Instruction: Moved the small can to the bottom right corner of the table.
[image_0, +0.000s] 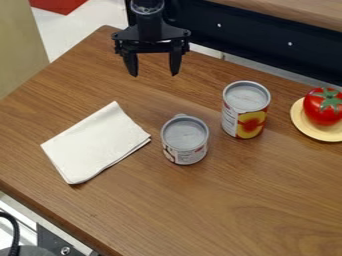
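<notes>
My gripper (155, 71) hangs over the back left part of the table (220, 210), its two fingers apart with nothing between them. The small can (185, 140) stands upright near the middle of the table, below and slightly right of the gripper in the view, not touching it. It has a grey metal top and a pale label with dark and red marks.
Right of the small can stands a taller can (245, 110) with a yellow and red label. A white folded cloth (95, 142) lies to the left. At the right edge a tomato (323, 106) sits on a yellow plate (306, 127). A dark rail (260, 42) runs behind the table.
</notes>
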